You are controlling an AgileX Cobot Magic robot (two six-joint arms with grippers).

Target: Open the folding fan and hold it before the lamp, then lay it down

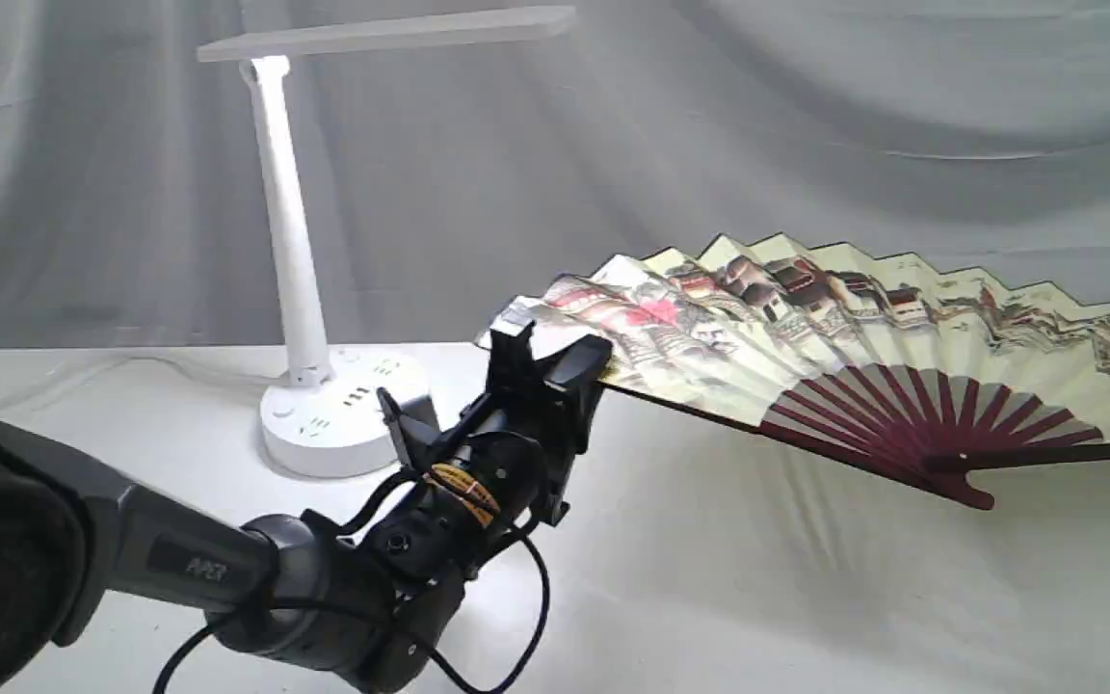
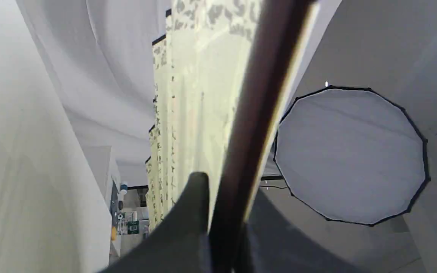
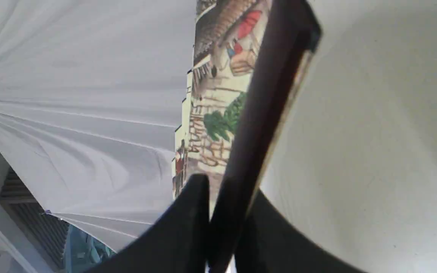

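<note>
Spread folding fan held above the desk, right of the lamp, not touching. Left end effector clamps its left edge rib; right end effector clamps the opposite rib.

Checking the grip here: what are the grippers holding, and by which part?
Both hold the open folding fan: the left gripper clamps one dark outer rib, the right gripper the other.
</note>
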